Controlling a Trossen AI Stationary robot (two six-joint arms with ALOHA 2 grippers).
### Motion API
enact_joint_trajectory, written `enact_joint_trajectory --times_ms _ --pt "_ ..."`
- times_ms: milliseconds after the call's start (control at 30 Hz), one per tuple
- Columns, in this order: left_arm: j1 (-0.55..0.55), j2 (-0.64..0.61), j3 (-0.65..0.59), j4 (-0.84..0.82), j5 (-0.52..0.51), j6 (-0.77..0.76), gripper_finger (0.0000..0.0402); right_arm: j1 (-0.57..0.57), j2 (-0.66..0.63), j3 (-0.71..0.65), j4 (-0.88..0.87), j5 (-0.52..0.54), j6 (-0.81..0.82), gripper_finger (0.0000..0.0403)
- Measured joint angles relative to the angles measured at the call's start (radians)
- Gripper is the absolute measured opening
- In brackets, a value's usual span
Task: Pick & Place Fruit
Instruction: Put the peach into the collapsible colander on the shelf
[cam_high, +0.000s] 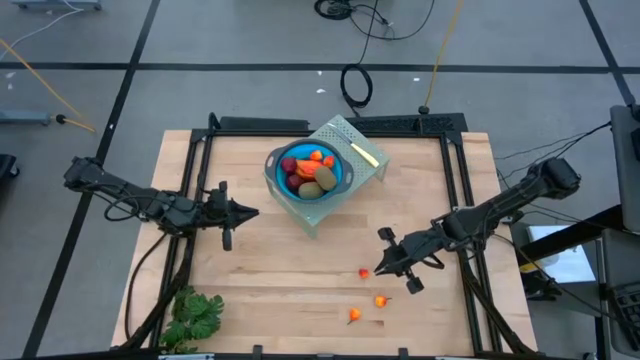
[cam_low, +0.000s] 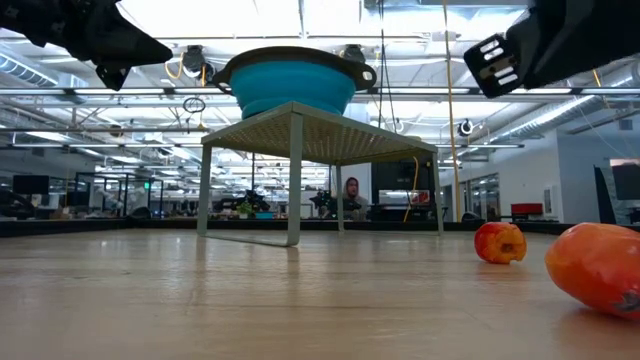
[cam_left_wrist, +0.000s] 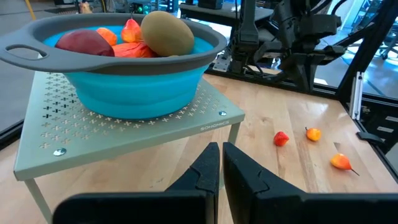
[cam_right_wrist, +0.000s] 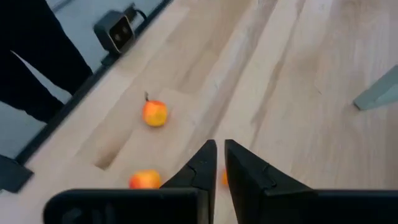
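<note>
Counted from above: 1 blue colander bowl (cam_high: 306, 171) on 1 perforated grey metal stand (cam_high: 345, 150), 1 thin yellow stick (cam_high: 364, 152) lying on the stand beside the bowl, 1 leafy green bunch (cam_high: 193, 316) at the near left corner of the wooden table (cam_high: 280, 270), and 3 tiny orange-red fruits loose on the table in front of the right arm: 1 red one (cam_high: 364, 273), 1 orange one (cam_high: 381, 301) and 1 more (cam_high: 354, 315) nearer the table's front edge. Inside the bowl, at least 1 dark-red ball (cam_left_wrist: 84, 43), 1 olive-brown oval (cam_left_wrist: 166, 33) plus a second oval seen only from above (cam_high: 311, 189), and several orange-red pieces (cam_left_wrist: 132, 48) heaped between them.

Raised lettering along the stand's front edge in the left wrist view, too small to read with certainty.

Left gripper (cam_high: 250, 212) parked just left of the stand, jaws closed on nothing, pointing right, past the front of the bowl. Right gripper (cam_high: 378, 268) well above the table, near the red fruit as seen from above, jaws nearly together, nothing visibly held.

Seen only in the low view: the bowl's underside and 2 of the loose fruits close up (cam_low: 499, 242) (cam_low: 598, 265). Seen in the right wrist view: 2 yellow-orange fruits (cam_right_wrist: 155, 113) (cam_right_wrist: 145, 180) ahead of the right fingers (cam_right_wrist: 245, 168), with a scrap of orange between the tips.
</note>
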Motion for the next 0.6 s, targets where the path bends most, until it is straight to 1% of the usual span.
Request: enact_joint_trajectory --times_ms 200,600 --pt "0.0 0.0 0.0 0.0 0.0 0.0 0.0019 -0.033 0.039 0.0 -0.014 -0.001 -0.013 0.0066" --pt "0.0 0.0 0.0 0.0 0.0 0.001 0.0019 -0.042 0.088 0.0 -0.008 -0.003 -0.019 0.0182"
